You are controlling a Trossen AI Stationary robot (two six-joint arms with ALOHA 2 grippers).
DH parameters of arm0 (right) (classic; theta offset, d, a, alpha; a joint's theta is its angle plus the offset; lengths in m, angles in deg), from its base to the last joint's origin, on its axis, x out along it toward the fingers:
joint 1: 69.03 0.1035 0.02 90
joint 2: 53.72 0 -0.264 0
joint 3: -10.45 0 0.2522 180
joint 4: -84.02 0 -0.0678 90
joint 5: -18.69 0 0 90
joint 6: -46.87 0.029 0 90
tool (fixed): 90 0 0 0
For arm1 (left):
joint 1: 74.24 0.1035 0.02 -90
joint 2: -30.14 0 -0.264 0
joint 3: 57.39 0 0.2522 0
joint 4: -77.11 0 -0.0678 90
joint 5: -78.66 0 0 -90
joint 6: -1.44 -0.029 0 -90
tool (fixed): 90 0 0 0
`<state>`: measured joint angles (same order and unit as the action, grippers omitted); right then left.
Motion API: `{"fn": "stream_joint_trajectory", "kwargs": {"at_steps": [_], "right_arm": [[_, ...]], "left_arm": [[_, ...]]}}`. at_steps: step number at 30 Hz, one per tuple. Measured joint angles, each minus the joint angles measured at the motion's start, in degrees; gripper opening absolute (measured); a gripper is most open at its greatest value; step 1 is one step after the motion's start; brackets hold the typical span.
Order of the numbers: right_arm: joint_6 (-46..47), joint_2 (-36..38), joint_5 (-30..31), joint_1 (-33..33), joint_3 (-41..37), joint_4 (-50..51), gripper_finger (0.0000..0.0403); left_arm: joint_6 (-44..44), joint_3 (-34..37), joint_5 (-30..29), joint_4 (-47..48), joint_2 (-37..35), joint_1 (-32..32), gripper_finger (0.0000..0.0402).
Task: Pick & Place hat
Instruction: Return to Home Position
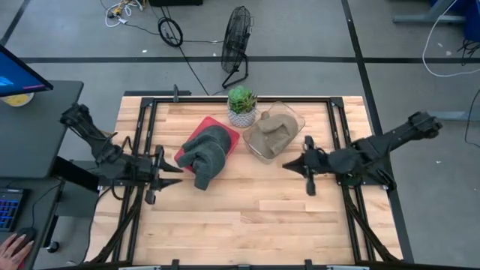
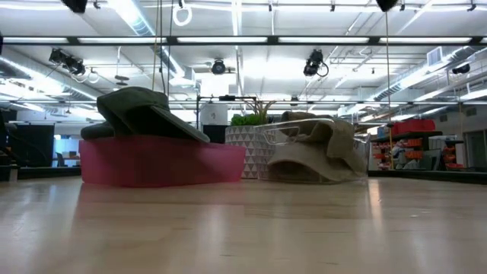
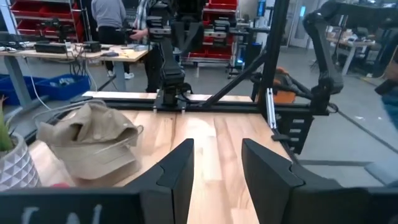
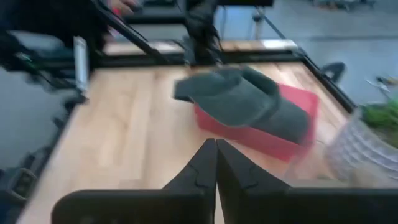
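Note:
A dark green hat (image 1: 207,152) lies across a red tray (image 1: 196,136), its brim hanging over the tray's near edge; the low view shows the hat (image 2: 144,110) on the tray (image 2: 160,161). A tan hat (image 1: 270,133) sits in a clear container (image 1: 289,116); the left wrist view shows this tan hat (image 3: 90,142). My left gripper (image 1: 171,175) is open, left of the green hat and apart from it. My right gripper (image 1: 289,165) is shut, right of both hats, near the container's near corner, touching nothing.
A small potted plant (image 1: 241,105) stands at the far edge between tray and container. Black frame rails (image 1: 337,127) run along the table's sides. Bare wood (image 1: 247,217) fills the near half of the table. A fan (image 1: 237,41) stands on the floor beyond.

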<state>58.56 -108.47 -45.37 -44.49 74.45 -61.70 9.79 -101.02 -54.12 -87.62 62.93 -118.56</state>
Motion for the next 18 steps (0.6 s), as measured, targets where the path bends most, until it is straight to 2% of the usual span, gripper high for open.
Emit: {"fn": "stream_joint_trajectory", "kwargs": {"at_steps": [3,6,12,15,18], "right_arm": [[-0.8,5.7,0.2,2.3,-8.7,-8.9,0.0009],[-2.6,11.0,0.0,3.0,-17.3,-17.1,0.0009],[-7.5,19.5,-5.4,1.8,-32.1,-30.1,0.0009],[-11.5,23.8,-8.3,0.3,-37.1,-35.3,0.0009],[-12.8,27.7,-9.7,-1.4,-40.4,-37.5,0.0008]], "left_arm": [[0.0,5.1,0.0,-2.4,-3.4,0.1,0.0138],[-1.3,12.5,0.0,-9.8,-6.0,0.2,0.0138],[-4.6,24.8,4.6,-25.8,-11.2,3.2,0.0138],[-4.0,29.4,4.8,-28.2,-13.7,6.3,0.0138],[-3.0,29.3,5.5,-25.4,-15.5,9.5,0.0137]]}}
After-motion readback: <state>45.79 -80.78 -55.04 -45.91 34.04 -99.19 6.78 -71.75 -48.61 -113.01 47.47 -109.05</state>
